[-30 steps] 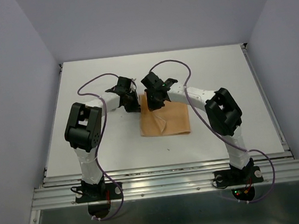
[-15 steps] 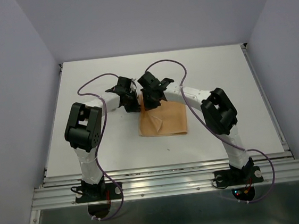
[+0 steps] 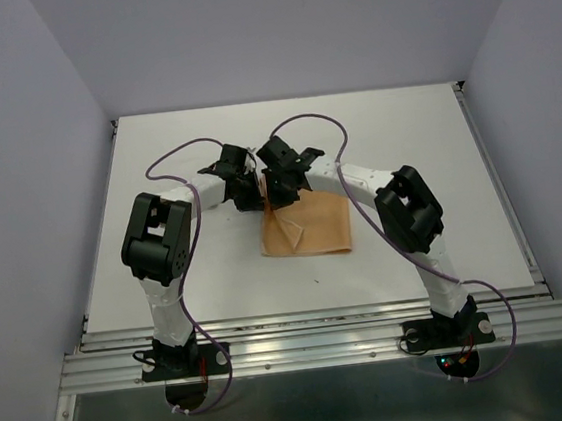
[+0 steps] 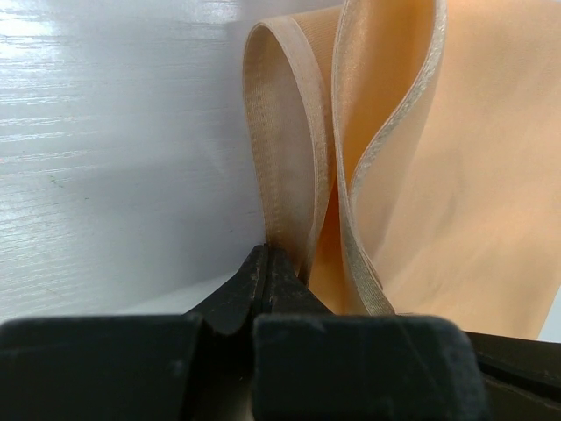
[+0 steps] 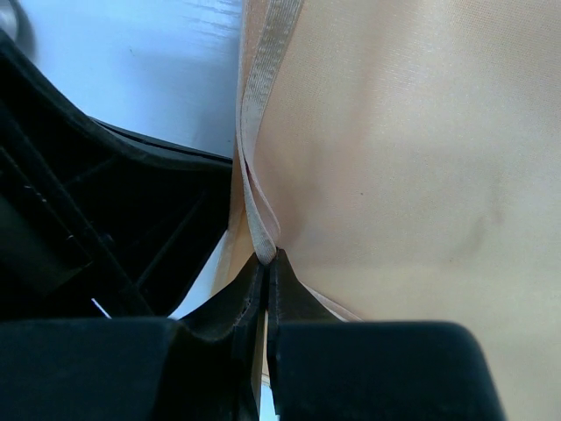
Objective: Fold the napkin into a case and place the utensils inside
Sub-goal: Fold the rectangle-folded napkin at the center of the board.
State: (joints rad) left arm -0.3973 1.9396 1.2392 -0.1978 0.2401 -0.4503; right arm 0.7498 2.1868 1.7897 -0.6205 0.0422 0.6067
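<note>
On the white table, a soft peach-orange square cloth napkin, spread mostly flat a little right of centre, with a small crease near its left side.

At its far left corner, held from two sides:
- black two-finger left hand, pinched shut on the hemmed edge
- black two-finger right hand, just beside it and likewise clamped on the cloth

Seen from the left wrist: fingertips pressed together on a loop of hem standing up off the table, with a second hemmed layer curling just to its right.

Seen from the right wrist: fingertips together on a narrow strip of hem, with broad smooth cloth stretching away beyond and to the right.

Hidden from above: the exact grip points, covered by the two wrists. Bottom of both wrist views blocked by the black hand bodies. At the left of the right wrist view, a large dark shape, too close and blurred to identify.
</note>
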